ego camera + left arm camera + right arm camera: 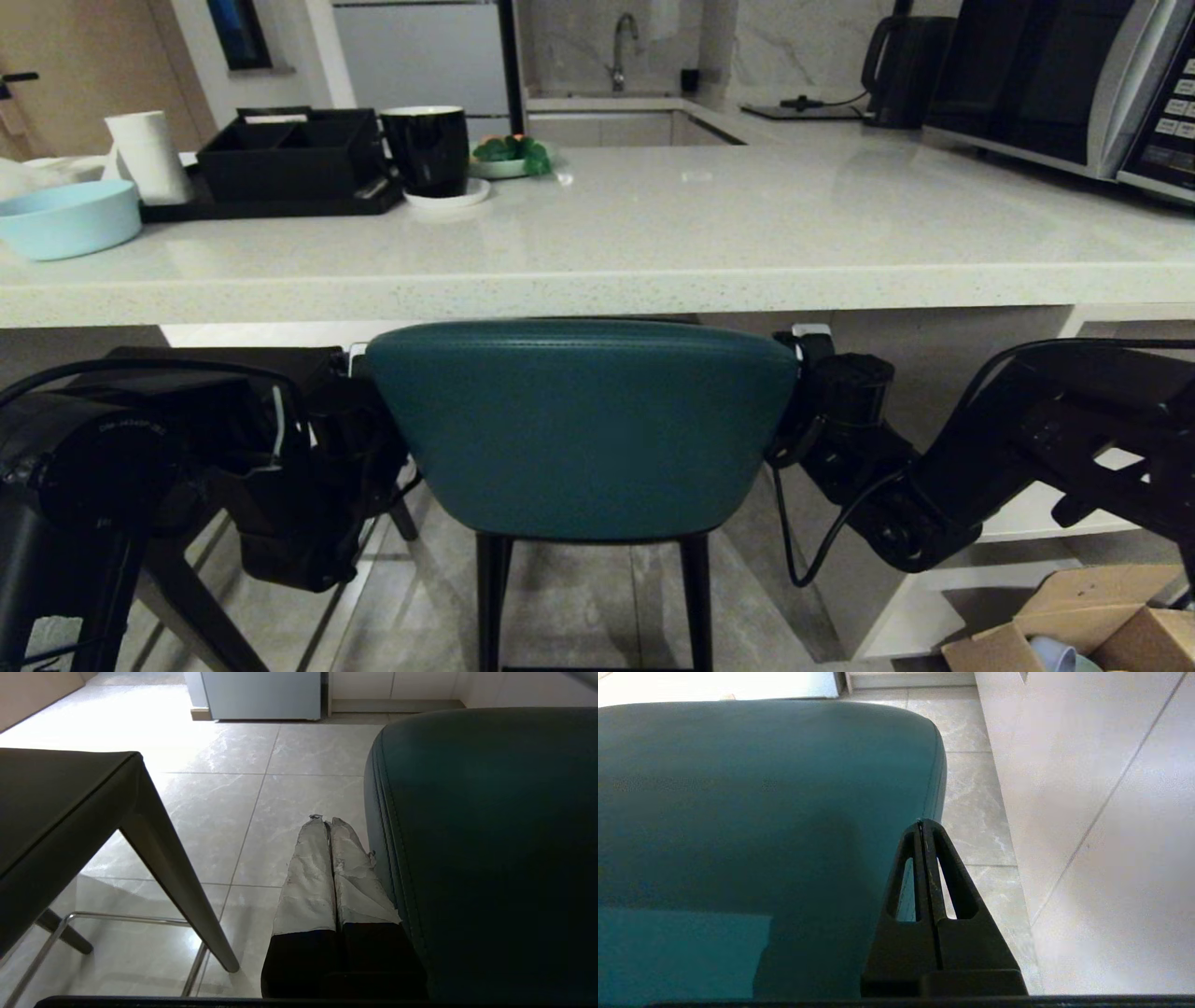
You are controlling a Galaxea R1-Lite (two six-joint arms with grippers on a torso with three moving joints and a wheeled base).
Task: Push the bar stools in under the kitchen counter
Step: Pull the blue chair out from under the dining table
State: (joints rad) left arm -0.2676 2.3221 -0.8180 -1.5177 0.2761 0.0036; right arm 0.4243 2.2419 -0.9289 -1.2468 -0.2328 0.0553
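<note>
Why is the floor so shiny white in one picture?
In the left wrist view, bright light glares off the tiled floor near the top, washing it out; the head view's counter shows soft reflections; in the right wrist view, the teal stool lies partly shadowed.

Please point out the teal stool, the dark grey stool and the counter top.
teal stool (579,425), head view, middle of its backrest.
dark grey stool (56,788), left wrist view, top of its seat.
counter top (709,233), head view, bare stone surface.
</note>
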